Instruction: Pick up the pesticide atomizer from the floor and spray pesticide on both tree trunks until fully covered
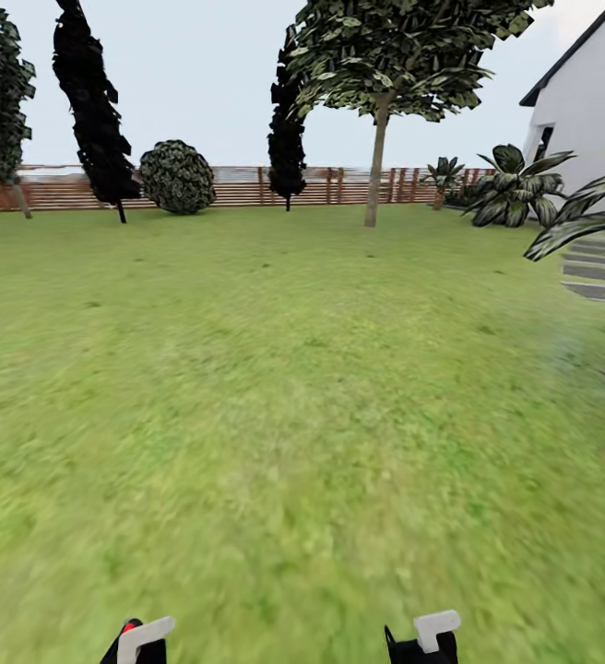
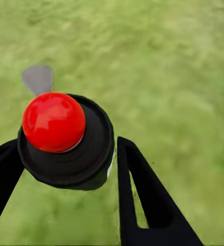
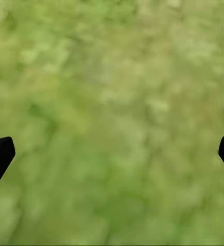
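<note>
We've got the pesticide atomizer (image 2: 65, 141) clamped in the left gripper (image 2: 65, 169), right gripper (image 3: 112, 154) spread empty over the lawn (image 1: 275, 387), so we'd judge it best to roll straight toward the pale tree trunk (image 1: 374, 175) at upper centre, nozzle held level.

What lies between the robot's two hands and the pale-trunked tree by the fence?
In the head view, only bare lawn lies between the hands, left and right, and the tree.
</note>
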Tool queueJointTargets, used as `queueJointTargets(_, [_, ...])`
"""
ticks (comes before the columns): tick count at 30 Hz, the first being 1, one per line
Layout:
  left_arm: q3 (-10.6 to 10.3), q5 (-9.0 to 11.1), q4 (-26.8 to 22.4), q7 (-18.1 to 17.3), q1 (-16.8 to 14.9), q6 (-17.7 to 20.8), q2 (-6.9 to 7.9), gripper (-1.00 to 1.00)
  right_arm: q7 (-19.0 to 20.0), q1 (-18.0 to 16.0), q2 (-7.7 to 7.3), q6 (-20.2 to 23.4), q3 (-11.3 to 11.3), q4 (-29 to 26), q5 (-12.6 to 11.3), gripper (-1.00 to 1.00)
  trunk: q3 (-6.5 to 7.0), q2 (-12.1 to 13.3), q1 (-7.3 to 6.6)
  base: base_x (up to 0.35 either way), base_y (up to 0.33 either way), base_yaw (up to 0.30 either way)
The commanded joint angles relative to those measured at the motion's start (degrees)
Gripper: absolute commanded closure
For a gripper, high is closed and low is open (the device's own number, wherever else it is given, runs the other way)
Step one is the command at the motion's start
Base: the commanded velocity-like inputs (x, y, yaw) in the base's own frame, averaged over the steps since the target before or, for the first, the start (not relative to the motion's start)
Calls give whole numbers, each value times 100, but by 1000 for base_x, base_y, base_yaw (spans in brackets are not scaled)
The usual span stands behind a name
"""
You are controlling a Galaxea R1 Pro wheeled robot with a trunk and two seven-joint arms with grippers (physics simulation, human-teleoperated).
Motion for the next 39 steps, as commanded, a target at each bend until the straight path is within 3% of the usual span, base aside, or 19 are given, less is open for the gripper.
queueJointTargets(1, [21, -32, 0, 12, -2, -15, -4, 100, -18, -5, 3, -16, -21, 7, 52, -100, -5, -2, 2, 339, 0, -299])
queueJointTargets(11, [21, -32, 30, 17, -2, -15, -4, 100, -18, -5, 19, -8, -27, 0, 44, -100, -5, -2, 2, 339, 0, -288])
queueJointTargets(29, [21, -49, 35, 11, -2, -17, -4, 100, -18, -5, 17, -15, -26, -2, 51, -100, -5, -2, 2, 339, 0, -17])
queueJointTargets(39, [21, -50, 39, 11, -2, -15, -4, 100, -10, 2, 4, -151, -31, 9, 44, -100, 47, -2, 2, 339, 0, -182])
